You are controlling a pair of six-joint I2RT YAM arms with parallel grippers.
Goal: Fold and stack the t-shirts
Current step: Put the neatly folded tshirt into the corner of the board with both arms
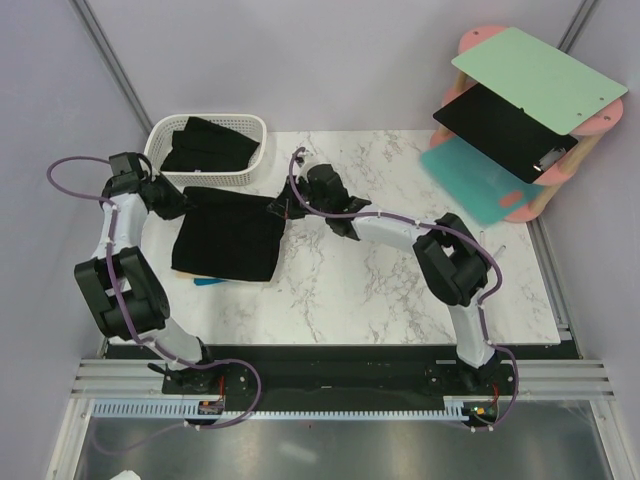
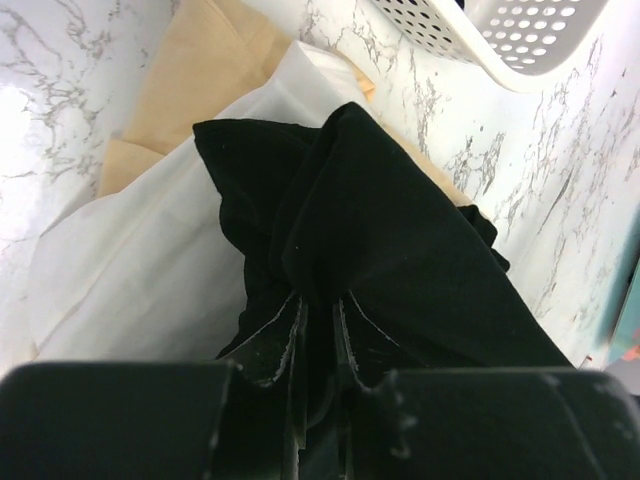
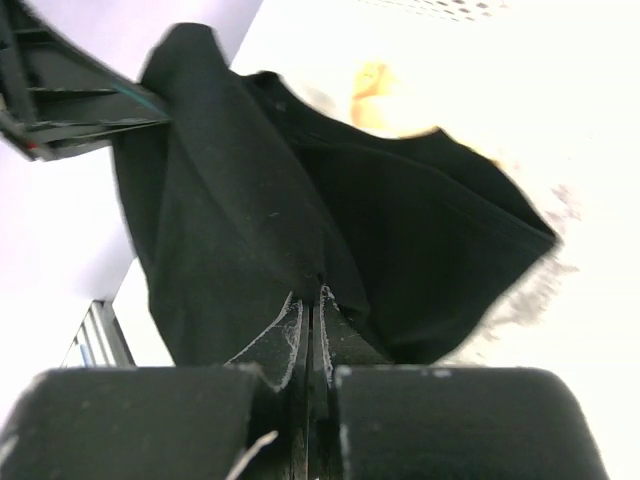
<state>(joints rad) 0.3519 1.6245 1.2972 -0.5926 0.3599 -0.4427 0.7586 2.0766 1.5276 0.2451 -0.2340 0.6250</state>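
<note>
Two arms, so two grippers: the left gripper (image 2: 320, 312) and the right gripper (image 3: 311, 300). On the one marble table (image 1: 380, 290) lie three shirts: one black t-shirt (image 1: 228, 238), one white t-shirt (image 2: 130, 270) and one cream t-shirt (image 2: 190, 80). One white basket (image 1: 158, 140) stands far left, holding black cloth (image 1: 208, 145); how many pieces cannot be told. The one pink rack (image 1: 480, 37) far right carries three boards: one green board (image 1: 540, 75), one black board (image 1: 495, 125), one teal board (image 1: 470, 180). One small blue item (image 1: 205, 282) lies at the black t-shirt's near edge.
</note>
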